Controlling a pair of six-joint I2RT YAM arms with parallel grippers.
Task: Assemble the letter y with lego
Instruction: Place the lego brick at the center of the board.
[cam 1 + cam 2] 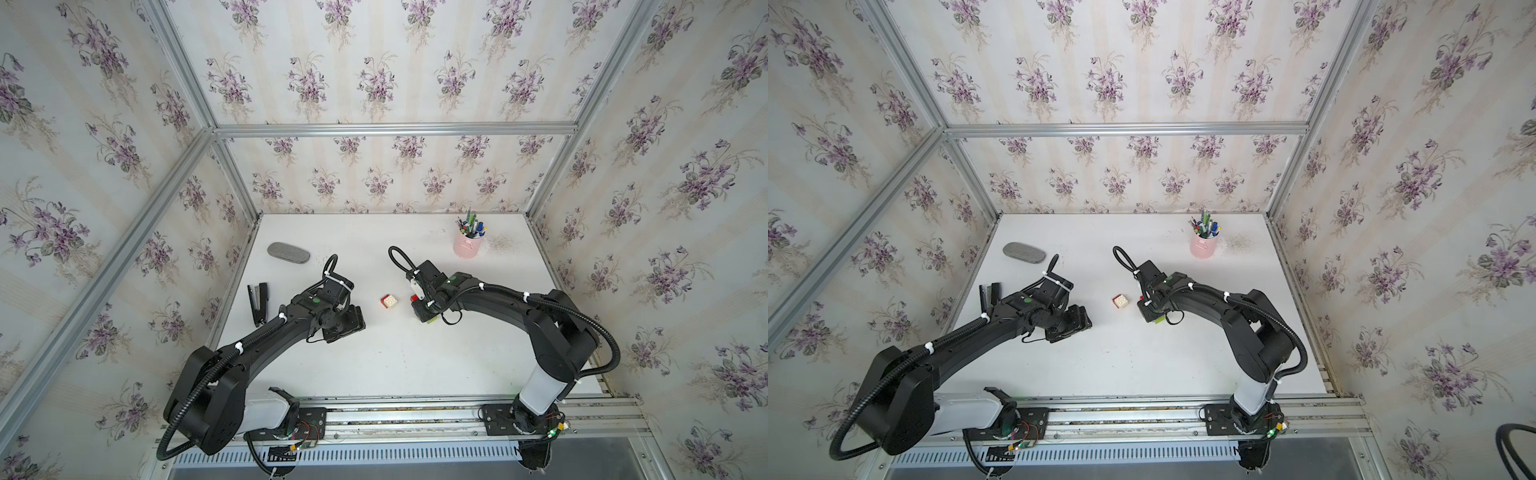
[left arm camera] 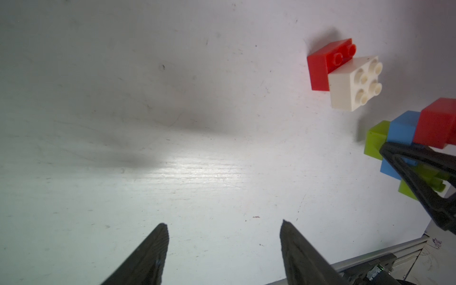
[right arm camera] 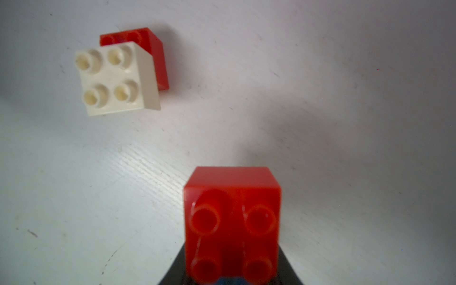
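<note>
The right gripper [image 3: 232,261] is clenched on a cluster of joined bricks [image 2: 404,133]. In the left wrist view one black finger [image 2: 419,172] crosses the cluster where blue and green meet. A red brick [image 3: 232,212] sits at the front of the cluster with its studs facing the right wrist camera. Behind it come a blue brick [image 2: 401,129] and two lime-green bricks [image 2: 373,142]. In both top views the wrist hides most of the cluster; only a red edge [image 1: 414,297] and a green corner [image 1: 432,321] show. Whether the cluster touches the table [image 1: 415,365] cannot be told.

The left gripper [image 2: 223,227] is released. Its jaws stand apart over bare table with nothing between them.

Between the two grippers, nearer the right one, lies a white brick [image 1: 390,302] stacked half over a second red brick [image 2: 320,66]. The white brick's four studs face up, and two red studs show on the uncovered part. This pair stands apart from the held cluster and is touched by neither gripper.

Farther out are a black stapler [image 1: 257,303] at the left edge and a grey oval case [image 1: 289,252] at the far left. A pink cup [image 1: 467,247] of pens stands at the far right.
</note>
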